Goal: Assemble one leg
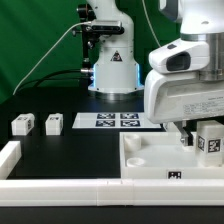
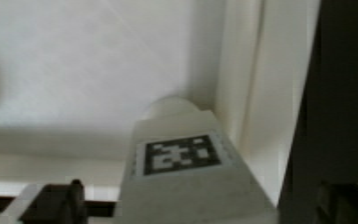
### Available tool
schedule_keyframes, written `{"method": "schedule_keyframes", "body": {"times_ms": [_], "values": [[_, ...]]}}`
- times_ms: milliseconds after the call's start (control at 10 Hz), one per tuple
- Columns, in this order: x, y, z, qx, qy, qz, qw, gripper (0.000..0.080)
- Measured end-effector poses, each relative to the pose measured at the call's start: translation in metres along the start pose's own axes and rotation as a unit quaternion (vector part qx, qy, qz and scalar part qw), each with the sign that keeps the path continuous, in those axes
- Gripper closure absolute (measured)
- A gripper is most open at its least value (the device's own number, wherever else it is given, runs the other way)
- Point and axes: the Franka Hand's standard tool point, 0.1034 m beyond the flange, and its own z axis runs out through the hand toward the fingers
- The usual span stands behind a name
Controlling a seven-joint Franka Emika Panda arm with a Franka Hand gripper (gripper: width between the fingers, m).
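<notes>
Gripper (image 1: 197, 133) sits low over the tray (image 1: 150, 160), at the exterior view's right. It's open around a leg (image 1: 209, 140): the marker face shows just below the hand, and in the wrist view the leg (image 2: 185, 150) runs straight out from between the fingers (image 2: 55, 200), long axis in line with the gripper's approach, tip pointing away from the camera.

Key relation: the leg's far tip (image 2: 179, 103) sits close to the tray's inner corner, where floor meets side wall (image 2: 247, 70). No socket is visible in the wrist view; the leg hides whatever lies under its tip. So I can't tell if the tip is seated or just resting on the tray.

My read: this is the insertion step, with the leg upright in the exterior view, roughly square to the tray floor. Next move probably is closing the fingers on the leg. The risk is the tip catching the side wall, which is very near.

Two spare legs (image 1: 37, 124) sit on the bench (image 1: 70, 150) at the exterior view's left, well apart from the tray. Marker board (image 1: 110, 121) lies between them and the tray, further back.
</notes>
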Motion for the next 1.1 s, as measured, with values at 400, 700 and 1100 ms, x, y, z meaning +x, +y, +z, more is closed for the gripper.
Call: {"method": "schedule_keyframes", "body": {"times_ms": [400,700,1100], "values": [[-0.0001,0.0,0.0002,0.0,0.0,-0.005,1.0,0.0278],[-0.0001,0.0001,0.0002,0.0,0.0,-0.005,1.0,0.0508],[-0.0001,-0.0003,0.0003,0.001,0.0,0.019,1.0,0.0508]]}}
